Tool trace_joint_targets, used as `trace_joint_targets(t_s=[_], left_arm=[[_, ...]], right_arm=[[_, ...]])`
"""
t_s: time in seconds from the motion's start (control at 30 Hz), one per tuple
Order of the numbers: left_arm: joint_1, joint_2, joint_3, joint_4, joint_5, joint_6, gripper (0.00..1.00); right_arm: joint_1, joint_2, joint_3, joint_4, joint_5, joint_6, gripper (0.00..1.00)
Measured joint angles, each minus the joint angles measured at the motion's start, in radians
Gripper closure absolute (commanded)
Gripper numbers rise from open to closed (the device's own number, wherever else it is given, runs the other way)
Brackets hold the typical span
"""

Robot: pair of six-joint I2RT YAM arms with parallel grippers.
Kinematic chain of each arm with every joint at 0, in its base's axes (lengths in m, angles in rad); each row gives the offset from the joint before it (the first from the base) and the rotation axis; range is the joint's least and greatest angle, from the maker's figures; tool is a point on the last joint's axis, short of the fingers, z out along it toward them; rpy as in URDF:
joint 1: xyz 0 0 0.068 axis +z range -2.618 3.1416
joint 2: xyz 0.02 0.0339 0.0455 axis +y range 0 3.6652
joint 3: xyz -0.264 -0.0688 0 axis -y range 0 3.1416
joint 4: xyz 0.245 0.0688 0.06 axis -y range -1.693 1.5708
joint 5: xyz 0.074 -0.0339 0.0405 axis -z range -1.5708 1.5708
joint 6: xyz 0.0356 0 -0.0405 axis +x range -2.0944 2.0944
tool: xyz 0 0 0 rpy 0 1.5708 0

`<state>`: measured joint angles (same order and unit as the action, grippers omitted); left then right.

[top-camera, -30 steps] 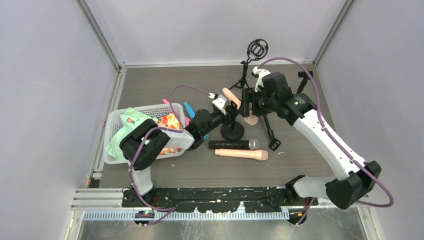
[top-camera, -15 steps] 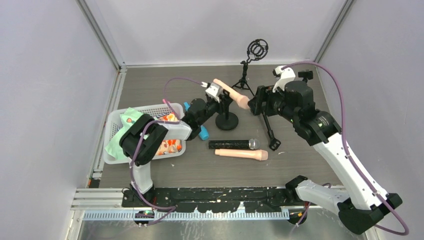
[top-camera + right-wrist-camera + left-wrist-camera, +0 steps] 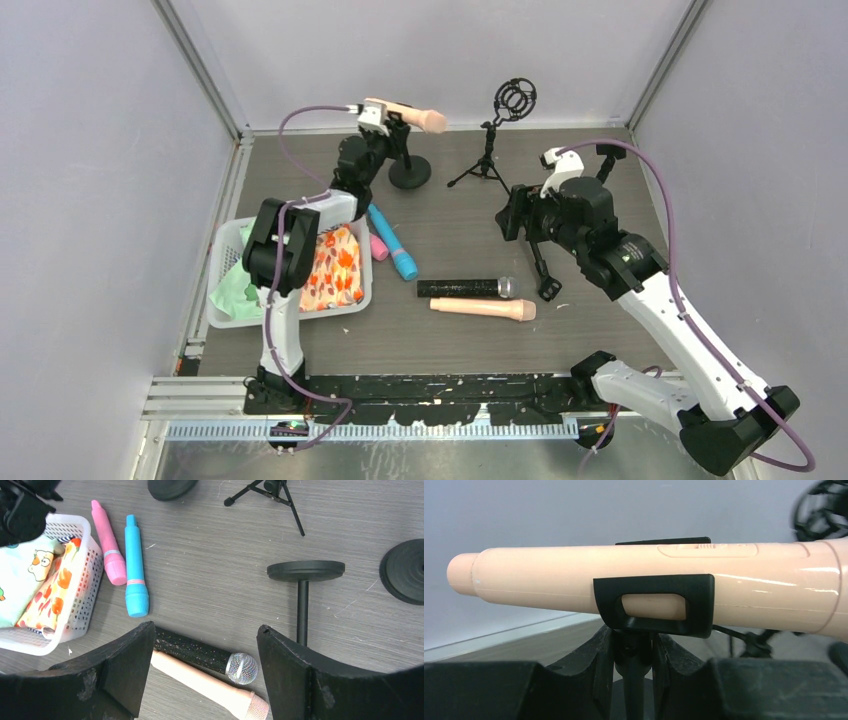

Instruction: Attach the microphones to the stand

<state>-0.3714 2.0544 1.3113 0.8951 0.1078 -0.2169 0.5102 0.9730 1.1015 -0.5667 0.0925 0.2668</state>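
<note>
One peach microphone (image 3: 574, 582) is already sitting in the black clip (image 3: 654, 605) of a round-base stand (image 3: 410, 172), at about 11 o'clock on the table (image 3: 600, 330). The left gripper (image 3: 633, 652) is pinching the stand's thin stem just beneath the clip, its fingers nearly together.

By my judgement, the rest is waiting to be done. The black microphone (image 3: 200, 653) and the second peach microphone (image 3: 200, 682) are lying side by side near the table's centre. The blue microphone (image 3: 135, 565) is lying at about 10 o'clock of them, beside the white basket (image 3: 75, 615).

The right gripper (image 3: 205, 627) is hovering with its fingers spread wide, holding nothing. The wrist view is showing the black and peach pair directly beneath it. A stand that appears tipped over (image 3: 302, 605) is lying at 3 o'clock of the black microphone's head, and the tripod stand (image 3: 487, 165) at 12 o'clock is standing empty.
</note>
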Motion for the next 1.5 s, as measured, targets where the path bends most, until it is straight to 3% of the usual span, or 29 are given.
trace_joint_targets(t_s=[0.23, 0.4, 0.53, 0.7, 1.03, 1.1, 1.17, 1.5], left_arm=[[0.135, 0.109, 0.129, -0.053, -0.011, 0.012, 0.98], [0.2, 0.153, 0.144, -0.067, -0.027, 0.016, 0.85], [0.219, 0.153, 0.146, -0.074, -0.037, 0.043, 0.59], [0.213, 0.152, 0.138, -0.053, -0.022, 0.051, 0.44], [0.206, 0.058, -0.066, -0.011, 0.002, 0.042, 0.29], [0.206, 0.025, -0.105, -0.008, 0.003, 0.04, 0.16], [0.206, -0.011, -0.141, -0.005, 0.01, 0.036, 0.11], [0.19, -0.224, -0.28, -0.034, 0.0, 0.012, 0.07]], right_arm=[[0.0, -0.002, -0.039, 0.028, -0.001, 0.006, 0.21], [0.0, -0.005, -0.059, 0.037, -0.008, 0.009, 0.21], [0.0, -0.005, -0.066, 0.049, -0.011, 0.009, 0.21], [0.0, -0.005, -0.075, 0.067, -0.012, 0.01, 0.2], [0.0, 0.007, -0.079, 0.077, -0.011, 0.008, 0.2], [0.0, 0.016, -0.079, 0.078, -0.01, 0.008, 0.2], [0.0, 0.027, -0.079, 0.077, -0.005, 0.009, 0.2], [-0.006, 0.159, 0.016, 0.047, 0.1, 0.053, 0.2]])
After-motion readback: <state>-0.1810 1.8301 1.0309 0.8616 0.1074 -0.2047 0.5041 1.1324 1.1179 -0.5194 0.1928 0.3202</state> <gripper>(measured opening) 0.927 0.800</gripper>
